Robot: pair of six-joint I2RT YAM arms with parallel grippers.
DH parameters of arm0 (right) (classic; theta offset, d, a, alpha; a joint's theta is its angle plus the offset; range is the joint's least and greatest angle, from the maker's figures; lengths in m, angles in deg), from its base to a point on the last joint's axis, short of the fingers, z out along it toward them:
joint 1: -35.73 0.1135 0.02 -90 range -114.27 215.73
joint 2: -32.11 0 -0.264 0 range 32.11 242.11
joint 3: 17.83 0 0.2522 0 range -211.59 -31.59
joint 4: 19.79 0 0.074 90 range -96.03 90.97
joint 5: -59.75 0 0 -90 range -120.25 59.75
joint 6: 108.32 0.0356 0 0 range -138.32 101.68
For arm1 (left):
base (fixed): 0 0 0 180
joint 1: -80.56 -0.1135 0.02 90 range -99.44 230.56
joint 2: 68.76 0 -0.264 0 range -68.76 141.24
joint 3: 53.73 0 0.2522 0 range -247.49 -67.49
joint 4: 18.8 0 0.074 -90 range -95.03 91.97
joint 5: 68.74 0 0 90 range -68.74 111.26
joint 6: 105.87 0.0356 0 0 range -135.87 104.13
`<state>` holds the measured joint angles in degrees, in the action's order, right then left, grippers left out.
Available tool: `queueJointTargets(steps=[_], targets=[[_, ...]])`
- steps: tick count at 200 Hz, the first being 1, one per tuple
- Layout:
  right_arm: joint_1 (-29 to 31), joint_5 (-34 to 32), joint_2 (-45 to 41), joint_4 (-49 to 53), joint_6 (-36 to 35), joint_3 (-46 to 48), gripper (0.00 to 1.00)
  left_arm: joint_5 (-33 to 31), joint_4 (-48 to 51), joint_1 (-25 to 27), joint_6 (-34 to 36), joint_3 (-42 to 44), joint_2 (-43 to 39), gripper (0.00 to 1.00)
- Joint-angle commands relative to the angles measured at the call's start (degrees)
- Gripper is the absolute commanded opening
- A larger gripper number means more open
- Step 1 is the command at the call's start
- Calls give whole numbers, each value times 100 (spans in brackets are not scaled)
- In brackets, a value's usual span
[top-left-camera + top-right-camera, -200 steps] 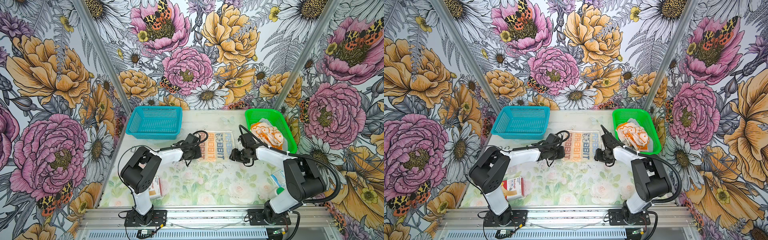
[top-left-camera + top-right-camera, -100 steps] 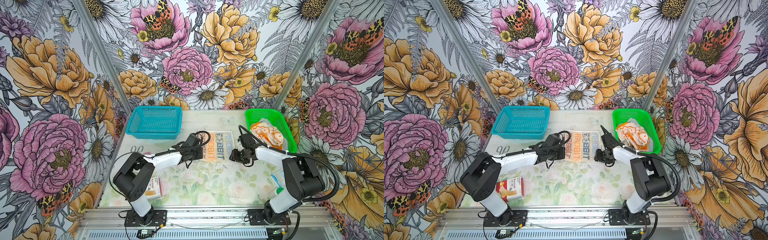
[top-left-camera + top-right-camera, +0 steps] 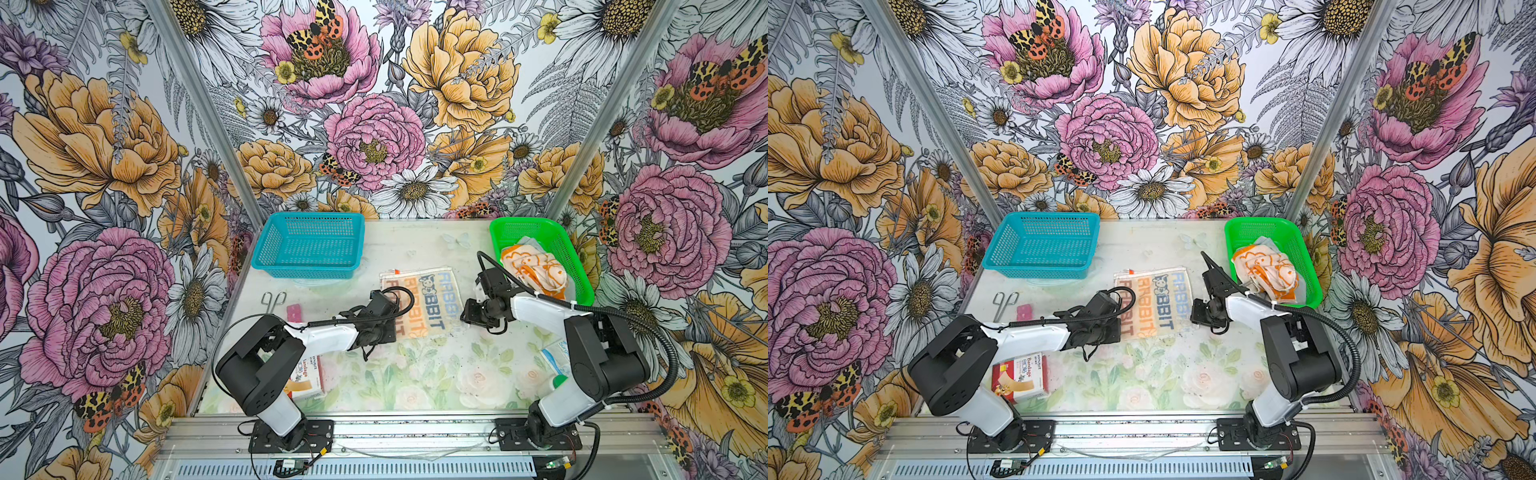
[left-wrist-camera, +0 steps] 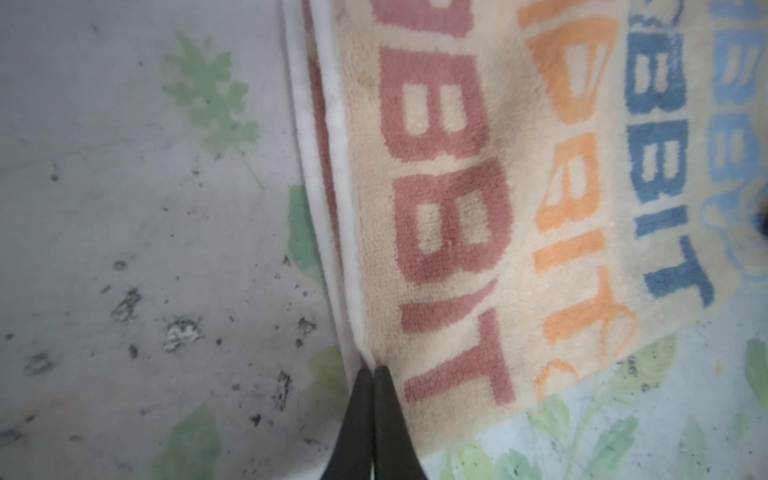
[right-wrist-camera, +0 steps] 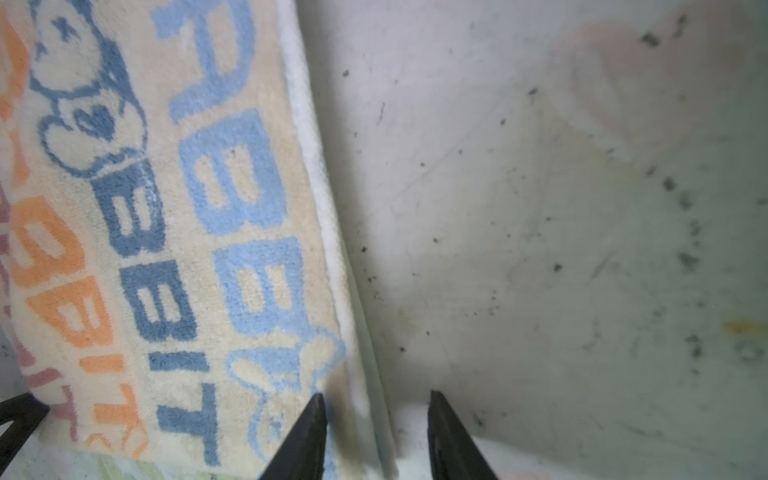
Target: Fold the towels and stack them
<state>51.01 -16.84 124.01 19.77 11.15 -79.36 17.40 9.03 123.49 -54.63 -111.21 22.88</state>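
The cream towel [image 3: 422, 303] lies flat in the middle of the table [image 3: 415, 374], its rows of orange, brown and blue lettering each reading "RABBIT". The left gripper [image 4: 374, 374] is pinched closed on the hem at one near corner, while the right gripper [image 5: 376, 403] has its jaws apart astride the opposite near edge, not yet gripping. Folding seems barely begun and nothing is stacked: the orange towel [image 3: 534, 270] sits crumpled in the green basket [image 3: 523, 228], and a red-and-white box [image 3: 1021, 376] beside the left arm reads "Bandage".
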Motion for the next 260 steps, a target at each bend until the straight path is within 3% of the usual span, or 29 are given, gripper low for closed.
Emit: queueJointTargets(steps=[1, 14, 28, 42, 75, 98, 114, 127, 139, 152, 157, 173, 198, 233, 260], targets=[[2, 74, -81, 136, 17, 198, 32, -70, -140, -11, -112, 63, -37, 0], [27, 151, -40, 136, 6, 187, 30, -75, -124, -13, -114, 99, -88, 0], [90, 176, 9, 129, -7, 172, 34, -67, -54, -14, -123, 153, -170, 0], [153, 227, 50, 136, -5, 154, 35, -89, 36, -26, -159, 234, -270, 13], [288, 219, 79, 374, 49, 228, 36, -41, 301, -55, -332, 449, -635, 25], [395, -49, -63, 571, 113, 386, 39, 406, 189, -68, -550, 652, -838, 36], [409, -53, -27, 572, 119, 451, 39, 816, -206, -91, -711, 786, -796, 38], [413, -6, 9, 568, 109, 477, 32, 1096, -435, -125, -801, 770, -627, 38], [426, 12, -11, 578, 119, 503, 20, 1285, -510, -122, -826, 675, -407, 38], [424, 34, -72, 599, 141, 551, 0, 1227, -360, -72, -785, 508, -216, 38], [434, 31, -113, 609, 146, 578, 0, 1153, -272, -58, -761, 458, -165, 38], [433, 82, -269, 650, 159, 681, 0, 1025, -152, -88, -690, 377, -113, 34], [458, 127, -582, 888, 194, 852, 0, 903, 67, -173, -612, 404, -187, 0], [497, 37, -1174, 1449, 325, 1119, 0, 755, 996, -210, -411, 663, -1011, 0], [533, 218, -1294, 1518, 364, 1169, 0, 967, 1158, -321, -369, 812, -1394, 0]])
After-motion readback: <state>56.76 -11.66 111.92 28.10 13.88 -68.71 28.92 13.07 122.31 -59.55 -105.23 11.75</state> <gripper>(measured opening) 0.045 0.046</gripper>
